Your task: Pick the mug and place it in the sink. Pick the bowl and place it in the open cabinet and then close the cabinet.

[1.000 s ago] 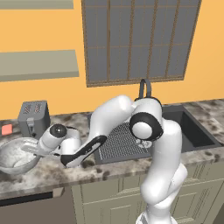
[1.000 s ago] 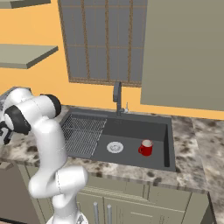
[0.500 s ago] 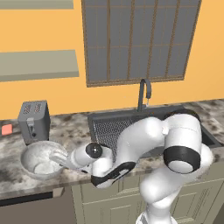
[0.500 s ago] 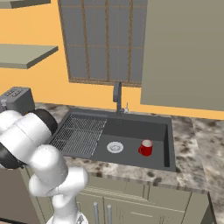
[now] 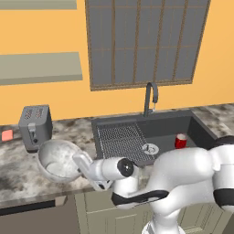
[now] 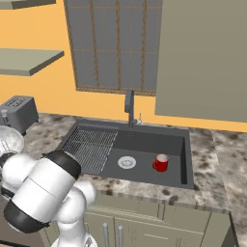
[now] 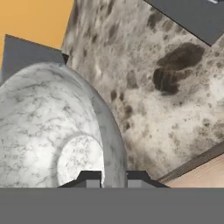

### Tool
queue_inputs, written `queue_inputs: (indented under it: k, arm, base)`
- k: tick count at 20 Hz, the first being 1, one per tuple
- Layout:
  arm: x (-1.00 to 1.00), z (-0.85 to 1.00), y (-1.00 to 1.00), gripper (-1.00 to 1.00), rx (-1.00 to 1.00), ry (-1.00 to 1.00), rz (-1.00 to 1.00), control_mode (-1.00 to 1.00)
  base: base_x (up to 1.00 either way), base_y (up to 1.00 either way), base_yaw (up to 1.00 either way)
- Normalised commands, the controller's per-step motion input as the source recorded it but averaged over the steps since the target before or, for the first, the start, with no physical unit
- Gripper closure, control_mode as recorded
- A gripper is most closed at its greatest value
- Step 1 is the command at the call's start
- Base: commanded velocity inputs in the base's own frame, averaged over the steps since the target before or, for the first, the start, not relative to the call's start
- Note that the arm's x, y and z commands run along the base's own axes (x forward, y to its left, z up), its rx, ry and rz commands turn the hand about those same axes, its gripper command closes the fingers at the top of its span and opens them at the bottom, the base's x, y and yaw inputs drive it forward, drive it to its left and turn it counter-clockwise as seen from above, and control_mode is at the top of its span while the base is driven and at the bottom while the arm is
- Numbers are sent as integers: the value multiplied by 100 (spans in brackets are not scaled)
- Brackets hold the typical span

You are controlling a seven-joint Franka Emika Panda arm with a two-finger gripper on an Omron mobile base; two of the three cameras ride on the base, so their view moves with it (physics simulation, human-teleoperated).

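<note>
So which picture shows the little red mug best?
The right base view: the small red cylindrical mug stands unobstructed in the dark grey sink, handle visible. The left base view shows it smaller, partly behind the robot's arm.

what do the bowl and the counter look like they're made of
The bowl looks like glazed ceramic or polished marble: grey-white veining with a shiny sheen. The counter looks like polished granite, given its mottled beige-and-brown speckle, though a rendered surface leaves this open.
</note>
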Motion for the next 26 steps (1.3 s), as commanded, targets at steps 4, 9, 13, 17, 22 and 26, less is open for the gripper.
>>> queue_inputs:
  k: [4,9,13,17,22,26]
  arm:
    - [0,84,-69,100,1,28,-25,-100]
    - [0,72,-72,100,1,29,-28,-100]
    - [0,57,-70,100,1,32,-33,-100]
    - [0,49,-52,100,0,24,-34,-100]
    - [8,44,-26,100,0,19,-25,-100]
    - [6,63,-36,100,-9,11,-10,-100]
  base:
    - [0,0,0]
    - [0,0,0]
    - [0,0,0]
    - [0,0,0]
    - [0,0,0]
    - [0,0,0]
